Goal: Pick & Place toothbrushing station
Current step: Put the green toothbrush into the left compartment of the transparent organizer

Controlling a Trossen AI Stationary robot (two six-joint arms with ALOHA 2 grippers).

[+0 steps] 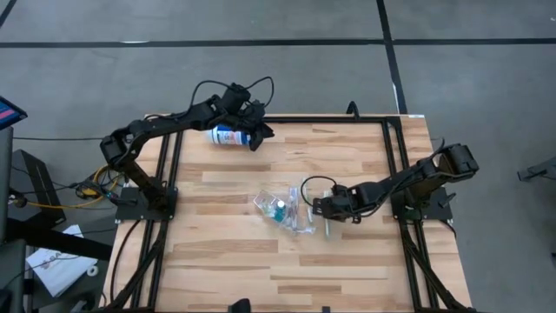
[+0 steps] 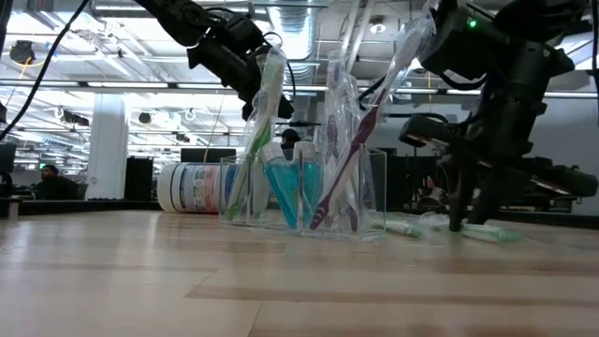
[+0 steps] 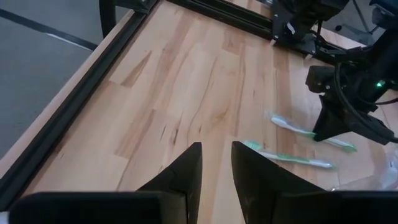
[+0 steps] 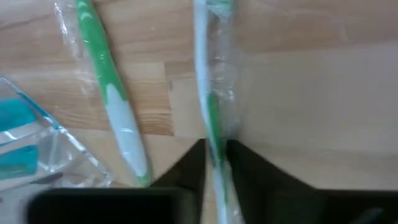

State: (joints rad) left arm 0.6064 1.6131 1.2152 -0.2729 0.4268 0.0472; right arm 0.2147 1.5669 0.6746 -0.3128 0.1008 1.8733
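A small clear plastic cup point(image 1: 280, 209) stands mid-table, holding several wrapped toothbrushes point(image 2: 348, 140) and two blue toothpaste tubes point(image 2: 281, 192) upright. Two green-and-white toothbrushes in clear wrap lie flat on the table to its right point(image 4: 115, 99) point(image 4: 208, 74). My right gripper point(image 1: 328, 207) is down at the table, shut on one of them; it also shows in the low view point(image 2: 459, 217). My left gripper point(image 1: 254, 130) hovers at the far left part of the table, empty, its fingers a little apart point(image 3: 216, 168). My right gripper pinches the wrapped toothbrush's thin handle point(image 4: 213, 134) between its two fingers. The fingers come from above, pointing down, one on each side of the handle. The toothbrush lies flat on the table, running out ahead of the fingers.
A white and blue canister point(image 1: 228, 136) lies on its side at the table's far edge, beside my left gripper. Black frame rails point(image 1: 393, 165) run along the table's sides. Bare wood lies toward the near edge.
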